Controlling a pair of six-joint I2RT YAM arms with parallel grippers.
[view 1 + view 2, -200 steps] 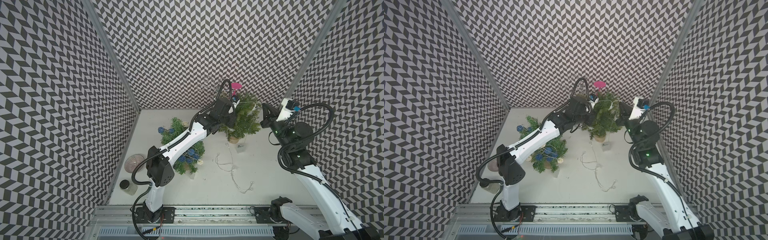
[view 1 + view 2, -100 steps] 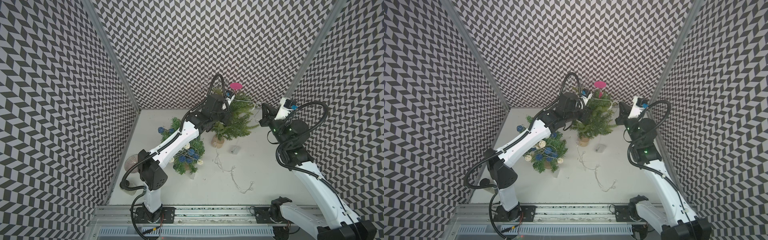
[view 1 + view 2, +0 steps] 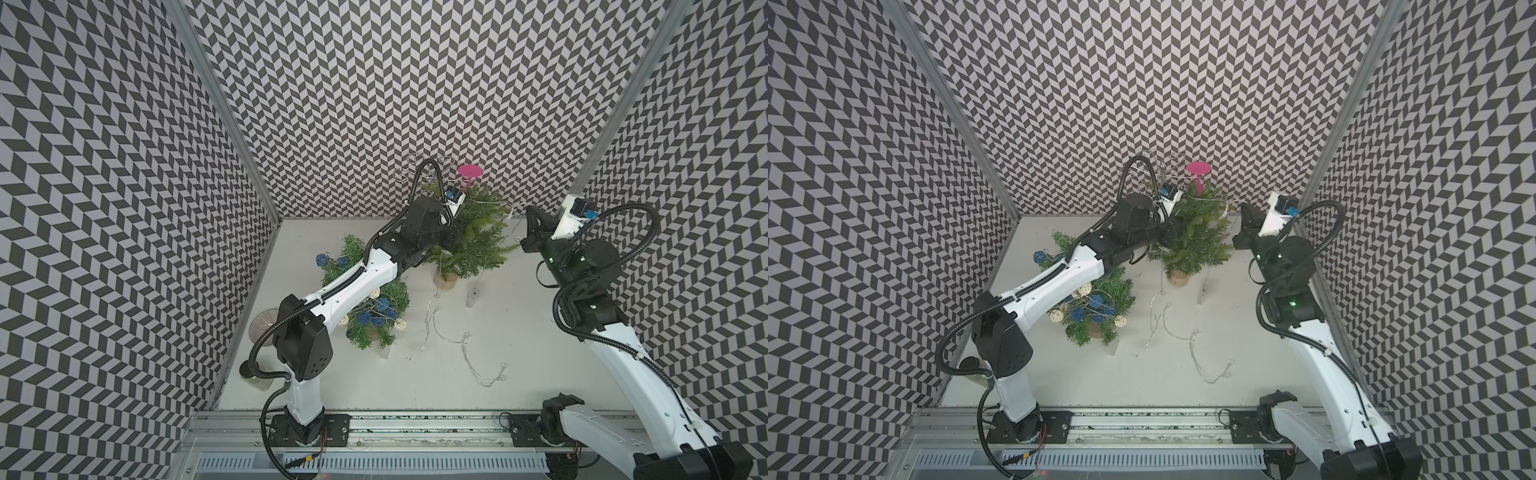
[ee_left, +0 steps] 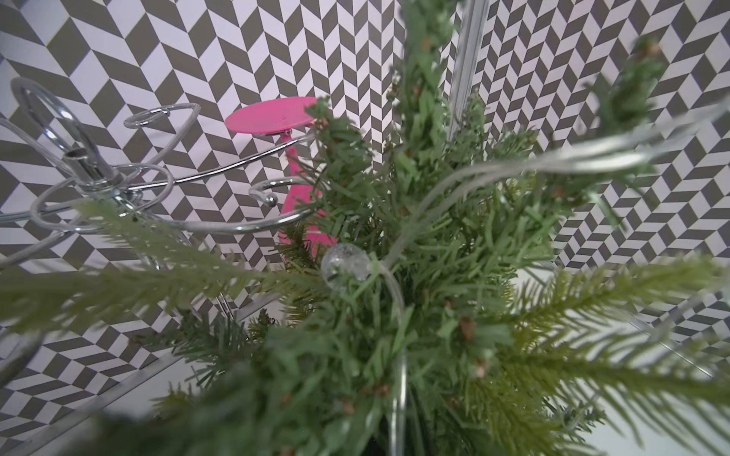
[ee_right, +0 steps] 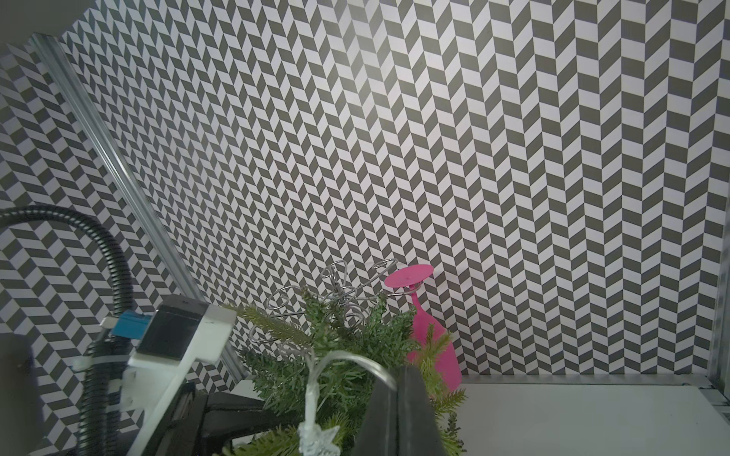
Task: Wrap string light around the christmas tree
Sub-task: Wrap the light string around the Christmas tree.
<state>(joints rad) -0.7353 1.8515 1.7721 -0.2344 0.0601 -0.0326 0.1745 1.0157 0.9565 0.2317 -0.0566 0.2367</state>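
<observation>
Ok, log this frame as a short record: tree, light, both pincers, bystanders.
Tree: plain Christmas tree, potted, rear centre.
String light: partly over its branches, rest loose on table.
Left pincer: shut, buried in branches; hold hidden.
Right pincer: shut on string light beside tree.
Bystanders: decorated tree, pink wine glass hanging on wire rack.

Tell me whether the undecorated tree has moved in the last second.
Yes. The undecorated tree has slid left, toward the decorated tree, judged against the pink glass, which stayed put.
</observation>
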